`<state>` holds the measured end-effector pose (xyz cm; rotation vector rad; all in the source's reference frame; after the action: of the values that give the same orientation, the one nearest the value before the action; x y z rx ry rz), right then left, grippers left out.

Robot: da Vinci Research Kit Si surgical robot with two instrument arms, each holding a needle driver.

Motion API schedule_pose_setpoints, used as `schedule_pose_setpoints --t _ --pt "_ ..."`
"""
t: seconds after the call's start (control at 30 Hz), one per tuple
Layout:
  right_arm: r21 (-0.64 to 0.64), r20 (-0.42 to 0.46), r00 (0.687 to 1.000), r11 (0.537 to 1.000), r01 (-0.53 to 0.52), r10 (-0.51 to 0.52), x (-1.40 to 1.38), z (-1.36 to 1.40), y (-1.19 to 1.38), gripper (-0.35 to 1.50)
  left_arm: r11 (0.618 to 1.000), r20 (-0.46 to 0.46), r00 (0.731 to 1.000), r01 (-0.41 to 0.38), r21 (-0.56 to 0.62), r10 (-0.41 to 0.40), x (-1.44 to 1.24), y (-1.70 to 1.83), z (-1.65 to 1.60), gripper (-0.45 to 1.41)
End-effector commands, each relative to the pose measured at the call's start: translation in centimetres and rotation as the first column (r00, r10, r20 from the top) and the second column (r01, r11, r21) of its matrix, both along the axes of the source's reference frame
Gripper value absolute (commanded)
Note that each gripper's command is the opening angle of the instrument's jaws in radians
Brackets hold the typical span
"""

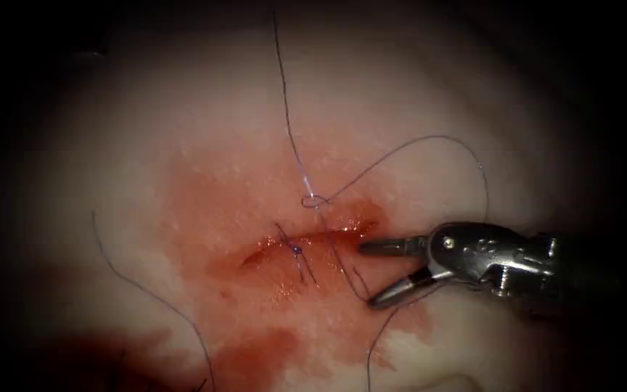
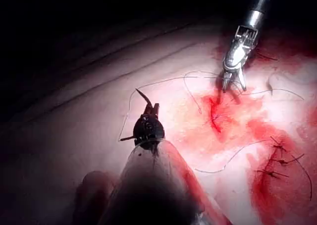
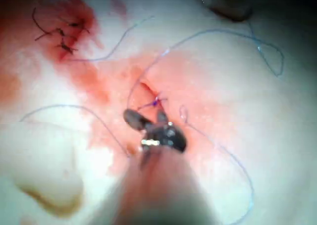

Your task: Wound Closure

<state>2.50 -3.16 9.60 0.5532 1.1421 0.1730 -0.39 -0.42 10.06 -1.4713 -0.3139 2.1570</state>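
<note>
The cut (image 1: pixel 306 241) runs across the red-stained tissue (image 1: pixel 183 131), with one knotted stitch (image 1: pixel 296 250) over it. My right tool (image 1: pixel 369 274) comes in from the right, its jaws open at the cut's right end and holding nothing. Thread (image 1: pixel 473 163) arcs above it, forms a small loop (image 1: pixel 313 201), passes by the lower jaw and rises out of view. The right wrist view shows the same open jaws of the right tool (image 3: pixel 147 117) by the stitch (image 3: pixel 156 102). My left tool (image 2: pixel 151 107) hangs off the tissue, shut on a thin dark curved needle (image 2: pixel 142 95) with thread (image 2: pixel 124 121) trailing.
Red fluid (image 1: pixel 255 356) pools below the cut. A loose thread strand (image 1: pixel 146 290) lies on the left. Older stitches with cut ends (image 2: pixel 277 160) (image 3: pixel 59 34) sit in a second stained patch away from this cut.
</note>
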Motion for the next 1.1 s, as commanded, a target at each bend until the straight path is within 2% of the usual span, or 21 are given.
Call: schedule_pose_setpoints --t 0.03,0.2,0.3,0.43,0.63,0.67,0.7,0.73,0.77,0.93,1.1 --pt "-0.004 0.0 1.0 1.0 0.001 -0.001 0.13 0.08 -0.08 1.03 1.0 0.001 1.0 0.001 -0.001 -0.001 -0.06 0.01 0.06 -0.45" --pt "-0.026 0.017 1.0 0.999 0.019 -0.018 0.16 0.09 -0.17 0.93 1.0 -0.003 1.0 0.005 -0.003 -0.005 -0.11 -0.01 0.07 -0.45" --pt "-0.027 0.013 0.999 0.999 0.032 -0.031 0.13 0.07 -0.17 0.98 1.0 -0.006 1.0 0.009 -0.004 -0.009 -0.13 -0.02 0.08 -0.45" --pt "-0.028 0.005 0.999 0.999 0.042 -0.042 0.03 0.01 -0.18 0.94 1.0 -0.006 1.0 0.008 -0.004 -0.008 -0.12 -0.01 0.08 -0.45" --pt "-0.036 0.012 0.999 0.999 0.037 -0.036 0.18 0.1 -0.24 0.89 1.0 -0.005 1.0 0.008 -0.005 -0.008 -0.13 -0.02 0.09 -0.45" --pt "-0.039 0.015 0.999 0.999 0.032 -0.032 0.22 0.13 -0.25 0.69 1.0 -0.005 1.0 0.008 -0.005 -0.008 -0.13 -0.02 0.09 -0.45" --pt "-0.041 0.015 0.999 0.999 0.032 -0.031 0.24 0.14 -0.25 0.36 1.0 -0.005 1.0 0.008 -0.005 -0.008 -0.13 -0.02 0.09 -0.45" --pt "-0.042 0.016 0.999 0.999 0.032 -0.031 0.25 0.16 -0.26 -0.06 1.0 -0.005 1.0 0.008 -0.005 -0.008 -0.13 -0.02 0.08 -0.45" --pt "-0.042 0.016 0.999 0.999 0.031 -0.031 0.25 0.17 -0.26 -0.35 1.0 -0.005 1.0 0.008 -0.005 -0.008 -0.13 -0.02 0.08 -0.45" --pt "0.032 0.044 0.999 0.999 -0.006 0.004 0.12 0.09 -0.22 -0.35 1.0 -0.004 1.0 0.007 -0.005 -0.007 -0.14 -0.03 0.09 -0.45" --pt "0.093 0.085 0.996 0.996 0.005 -0.013 0.12 -0.25 -0.28 -0.35 1.0 0.0 1.0 0.008 -0.001 -0.008 -0.19 -0.05 0.11 -0.45"
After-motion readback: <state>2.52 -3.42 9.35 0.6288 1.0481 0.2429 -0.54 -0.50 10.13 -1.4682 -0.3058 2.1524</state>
